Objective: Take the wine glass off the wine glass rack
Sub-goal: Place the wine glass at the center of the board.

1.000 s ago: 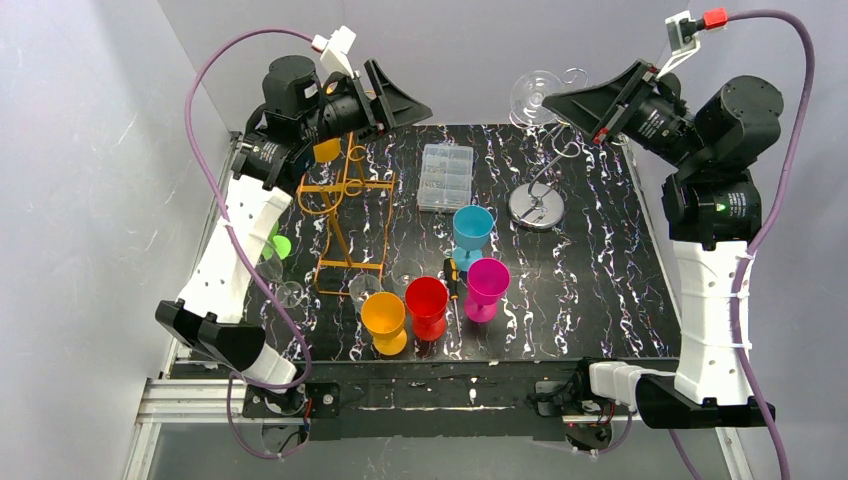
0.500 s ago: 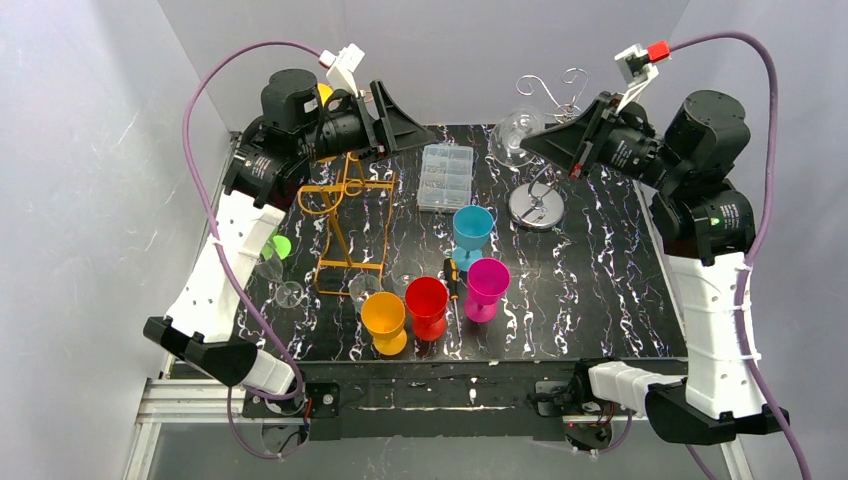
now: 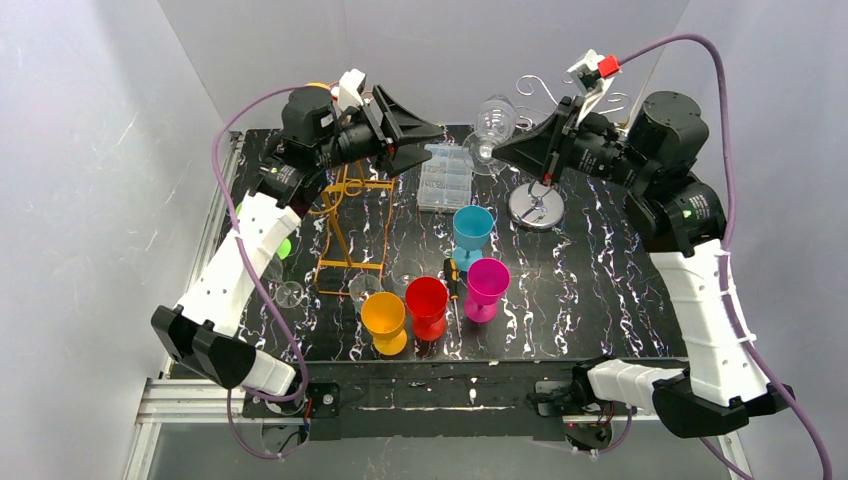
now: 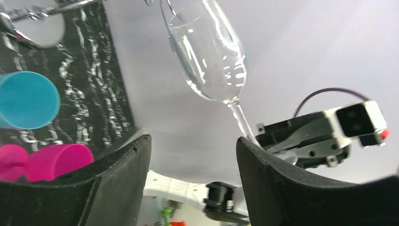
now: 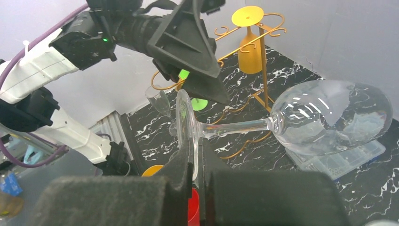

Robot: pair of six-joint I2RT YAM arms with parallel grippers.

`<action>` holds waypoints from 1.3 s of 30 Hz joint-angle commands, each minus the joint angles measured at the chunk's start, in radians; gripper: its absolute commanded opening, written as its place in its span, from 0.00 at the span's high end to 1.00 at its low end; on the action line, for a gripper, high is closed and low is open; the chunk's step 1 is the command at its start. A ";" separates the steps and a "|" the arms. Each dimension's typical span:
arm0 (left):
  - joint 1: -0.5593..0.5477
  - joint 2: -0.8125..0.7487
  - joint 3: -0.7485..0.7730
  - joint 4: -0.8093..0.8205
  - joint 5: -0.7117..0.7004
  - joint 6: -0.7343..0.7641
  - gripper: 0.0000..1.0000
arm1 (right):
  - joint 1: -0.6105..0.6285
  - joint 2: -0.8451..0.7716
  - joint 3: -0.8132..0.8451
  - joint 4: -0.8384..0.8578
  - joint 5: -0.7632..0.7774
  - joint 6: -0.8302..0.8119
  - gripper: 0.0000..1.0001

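Note:
A clear wine glass (image 3: 492,122) is in the air, left of the silver wire rack (image 3: 536,205) and free of its hooks. My right gripper (image 3: 500,150) is shut on the glass's round foot (image 5: 185,123), and the stem and bowl (image 5: 334,115) stick out sideways. My left gripper (image 3: 428,140) is open and empty, pointing at the glass from the left with a gap between them. In the left wrist view the glass (image 4: 211,61) hangs above and between my open fingers (image 4: 127,160).
A gold rack (image 3: 345,215) holds an orange glass (image 5: 249,52) at the back left. Blue (image 3: 472,230), magenta (image 3: 486,285), red (image 3: 427,305) and orange (image 3: 384,320) cups stand mid-table. A clear plastic box (image 3: 445,175) lies behind them. Clear glasses (image 3: 290,292) stand at the left.
My right arm has carried the glass leftward and down, away from the silver rack's hooks. My left gripper has swung right toward the glass, staying open.

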 commanded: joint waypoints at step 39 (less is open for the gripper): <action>-0.082 -0.059 -0.138 0.414 0.121 -0.444 1.00 | 0.253 0.001 -0.116 0.266 0.162 -0.259 0.99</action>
